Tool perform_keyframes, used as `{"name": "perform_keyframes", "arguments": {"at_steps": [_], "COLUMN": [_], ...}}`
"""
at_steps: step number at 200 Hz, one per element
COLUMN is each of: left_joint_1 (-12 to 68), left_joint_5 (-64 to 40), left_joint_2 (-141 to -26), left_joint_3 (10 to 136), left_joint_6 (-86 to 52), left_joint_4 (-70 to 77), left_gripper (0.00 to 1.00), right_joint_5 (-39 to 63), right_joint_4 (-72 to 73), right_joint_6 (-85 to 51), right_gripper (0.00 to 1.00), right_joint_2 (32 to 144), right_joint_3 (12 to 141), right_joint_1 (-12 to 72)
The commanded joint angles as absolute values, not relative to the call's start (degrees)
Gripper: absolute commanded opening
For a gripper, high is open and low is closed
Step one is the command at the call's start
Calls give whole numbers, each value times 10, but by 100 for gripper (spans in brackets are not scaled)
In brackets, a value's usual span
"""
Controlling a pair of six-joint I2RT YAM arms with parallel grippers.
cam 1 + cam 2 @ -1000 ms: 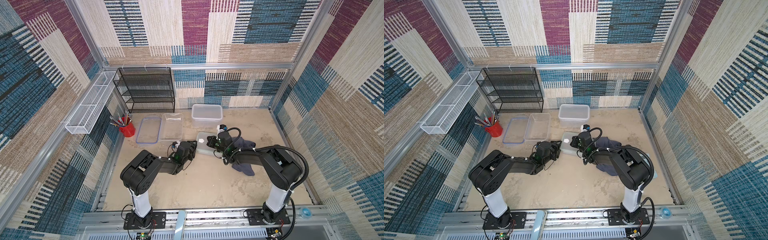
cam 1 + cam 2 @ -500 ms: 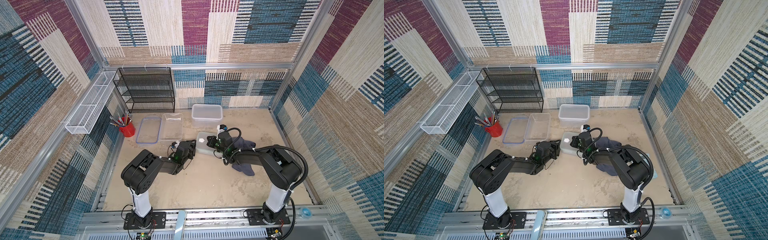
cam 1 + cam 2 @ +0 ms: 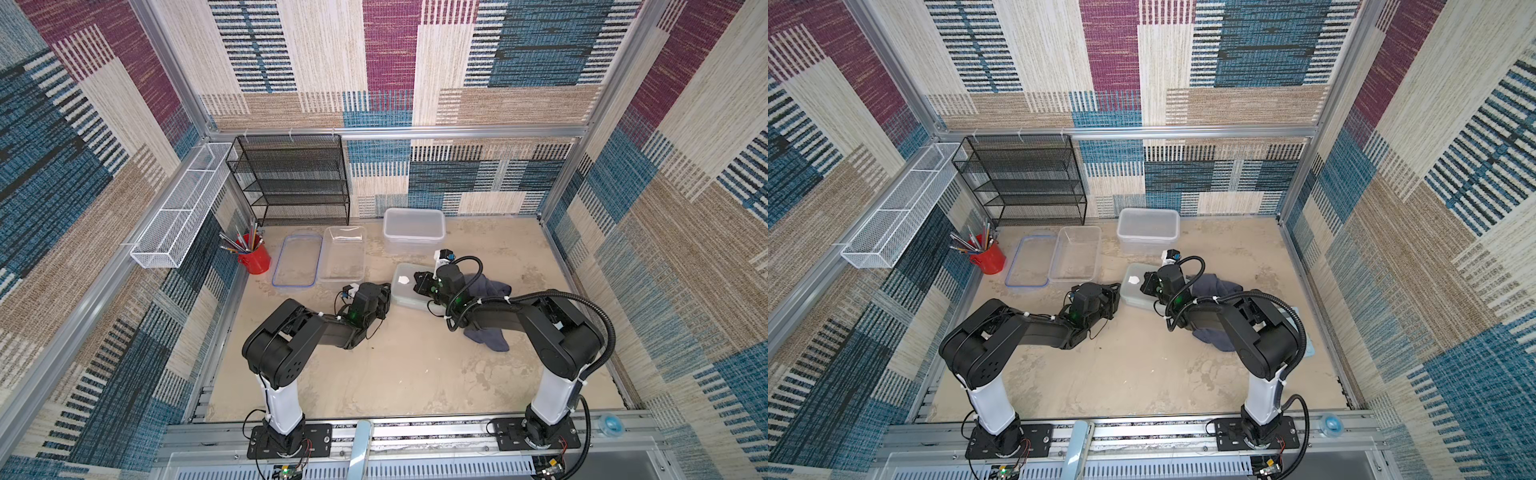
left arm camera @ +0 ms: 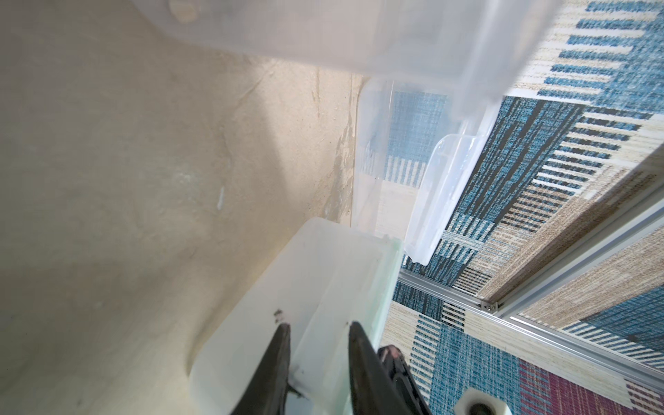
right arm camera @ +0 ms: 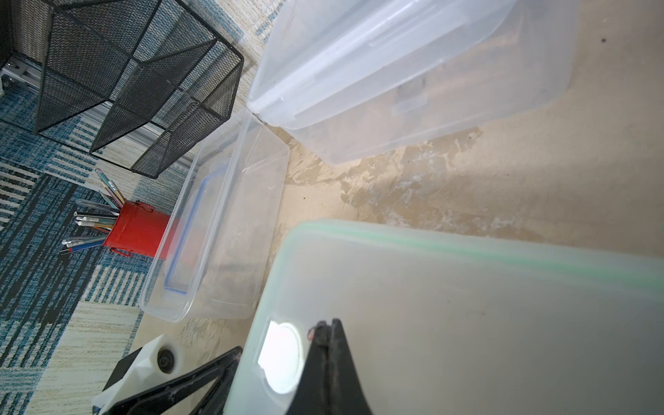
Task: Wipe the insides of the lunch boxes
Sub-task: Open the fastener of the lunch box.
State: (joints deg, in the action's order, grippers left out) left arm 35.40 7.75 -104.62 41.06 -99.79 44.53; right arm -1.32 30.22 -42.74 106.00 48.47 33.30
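The small frosted lunch box [image 3: 405,297] sits mid-floor with a green-rimmed lid [image 5: 467,323] on it. At its left end is my left gripper [image 3: 388,291]. Its fingers [image 4: 280,345] stand a narrow way apart on either side of a frosted side flap [image 4: 323,323]; whether they press it does not show. My right gripper [image 5: 325,327] is shut and empty, its tip on the lid beside a white round valve [image 5: 280,355]. The deep lunch box [image 3: 413,226] and the shallow clear lunch box [image 3: 343,257] stand open behind. A grey-blue cloth [image 3: 486,316] lies under the right arm.
A blue-rimmed lid [image 3: 297,259] lies left of the shallow box. A red cup of pens [image 3: 253,259] stands by the left wall. A black mesh rack [image 3: 291,178] fills the back left corner, beside a white wire basket [image 3: 183,203] on the wall.
The left gripper's jaws have drawn closer together at the small box's end. Both arms otherwise stay where they were.
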Motion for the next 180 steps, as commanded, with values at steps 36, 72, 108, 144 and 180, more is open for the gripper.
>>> {"name": "perform_keyframes", "arguments": {"at_steps": [36, 72, 108, 144, 180], "left_joint_1": [356, 357, 356, 357, 356], "left_joint_5": [38, 48, 58, 70, 98], "left_joint_2": [-1020, -999, -978, -955, -899], "left_joint_3": [419, 420, 424, 423, 431], "left_joint_6": [-956, -926, -891, -870, -827], "left_joint_4": [502, 474, 438, 397, 274], "left_gripper": [22, 22, 22, 22, 33], "right_joint_5": [31, 30, 31, 32, 34], "right_joint_4": [26, 26, 26, 27, 15], "right_joint_6": [-469, -469, -469, -468, -459], "right_gripper": [0, 0, 0, 0, 0], "right_joint_2": [1103, 1104, 1106, 1109, 1106], "right_joint_3": [455, 455, 455, 457, 471], "right_joint_1": [334, 334, 334, 334, 334]}}
